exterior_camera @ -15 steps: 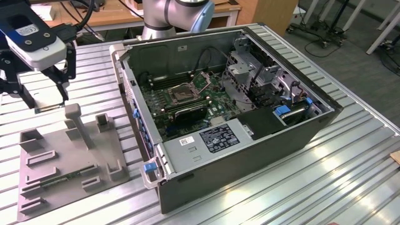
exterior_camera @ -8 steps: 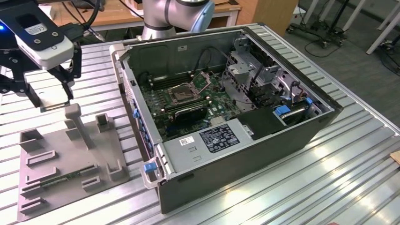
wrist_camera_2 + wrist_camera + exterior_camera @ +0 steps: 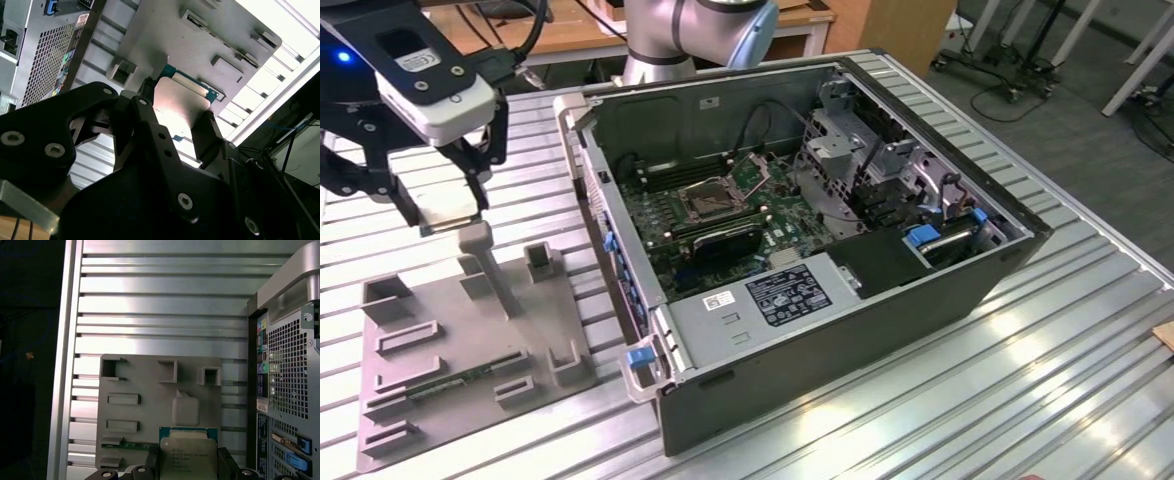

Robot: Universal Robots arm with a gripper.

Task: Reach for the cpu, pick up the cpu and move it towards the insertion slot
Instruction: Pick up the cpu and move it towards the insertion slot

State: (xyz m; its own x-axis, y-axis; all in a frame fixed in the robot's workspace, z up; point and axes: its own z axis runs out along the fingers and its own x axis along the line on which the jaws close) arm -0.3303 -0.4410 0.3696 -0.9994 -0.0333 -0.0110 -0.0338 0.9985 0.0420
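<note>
Black linkage arms of the gripper [image 3: 180, 107] fill the near ground in the second wrist view, and its two fingers [image 3: 207, 132] are drawn in against opposite edges of the cpu [image 3: 180, 97]. The jaws are only as far apart as the chip is wide and have it clamped. Its pale metal top and thin green edge sit squarely between them.

In the first wrist view the cpu [image 3: 187, 457] lies flat between the jaws, with the grey fixture plate [image 3: 150, 390] beneath and beyond it on the slatted aluminium table [image 3: 160, 305]. The perforated rear of the computer case [image 3: 290, 370] stands to one side of the jaws.

In the exterior view the gripper [image 3: 447, 212] holds the cpu [image 3: 447, 205] in the air, just above a tall post of the fixture plate [image 3: 467, 340]. The insertion slot [image 3: 711, 195] lies well apart from the jaws, towards the exterior view's right. It is a silver-framed square on the motherboard [image 3: 761, 215] inside the open computer case [image 3: 854, 345].
</note>
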